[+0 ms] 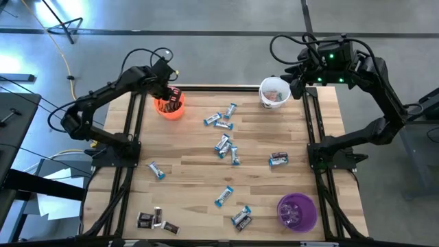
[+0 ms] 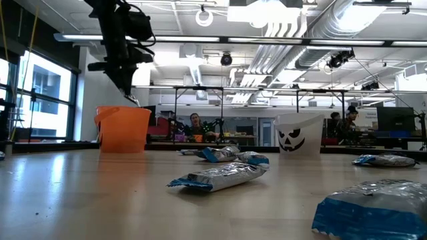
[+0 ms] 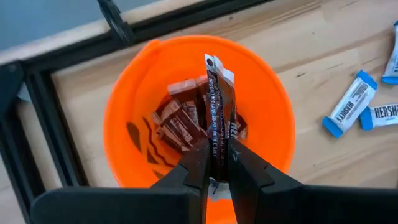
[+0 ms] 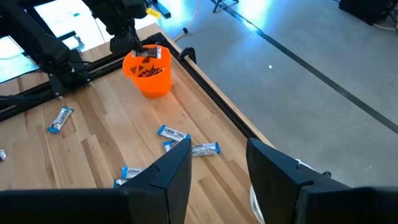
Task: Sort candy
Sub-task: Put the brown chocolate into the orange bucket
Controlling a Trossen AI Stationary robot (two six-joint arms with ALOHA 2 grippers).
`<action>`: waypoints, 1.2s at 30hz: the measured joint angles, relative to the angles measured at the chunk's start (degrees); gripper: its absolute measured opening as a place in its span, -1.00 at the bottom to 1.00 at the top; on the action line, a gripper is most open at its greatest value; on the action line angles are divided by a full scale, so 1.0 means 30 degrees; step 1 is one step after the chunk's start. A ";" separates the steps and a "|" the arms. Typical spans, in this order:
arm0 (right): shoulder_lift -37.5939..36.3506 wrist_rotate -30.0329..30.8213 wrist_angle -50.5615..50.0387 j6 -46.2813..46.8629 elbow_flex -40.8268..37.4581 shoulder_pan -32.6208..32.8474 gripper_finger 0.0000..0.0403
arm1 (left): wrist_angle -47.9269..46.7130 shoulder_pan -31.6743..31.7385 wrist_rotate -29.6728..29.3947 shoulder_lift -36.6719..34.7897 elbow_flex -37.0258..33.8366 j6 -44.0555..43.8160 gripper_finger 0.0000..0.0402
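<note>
the left gripper [image 3: 216,163] pinches a dark brown candy bar [image 3: 219,102] narrowly, upright over the orange cup [image 3: 134,112] — more brown candy [image 3: 180,121] inside. the right gripper [image 4: 217,165] hangs wide and empty by the white cup [image 1: 274,92]; blue-and-white candy [image 1: 223,144] lies scattered on the table [image 1: 192,147].

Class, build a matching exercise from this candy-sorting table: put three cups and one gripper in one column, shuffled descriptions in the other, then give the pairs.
1. orange cup
2. white cup
3. purple cup
4. left gripper

A. has a jack-o'-lantern face
B. pinches a dark candy wrapper
C. holds brown candies
D. stands at the table's near right corner

Pairs: 1-C, 2-A, 3-D, 4-B
</note>
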 joint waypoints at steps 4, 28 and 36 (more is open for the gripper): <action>-0.0002 0.0000 0.0004 0.0002 0.0002 0.0007 -0.26 | 0.0039 -0.0003 0.0057 -0.0007 -0.0043 -0.0660 -0.83; -0.0001 0.0000 -0.0002 0.0002 -0.0004 0.0007 -0.26 | -0.3522 -0.2770 0.2425 -0.0002 -0.0035 -0.0026 -0.42; -0.0002 0.0000 -0.0002 0.0002 -0.0004 0.0007 -0.26 | -0.5500 -0.8075 0.1298 -0.0003 -0.0035 -0.3307 -0.42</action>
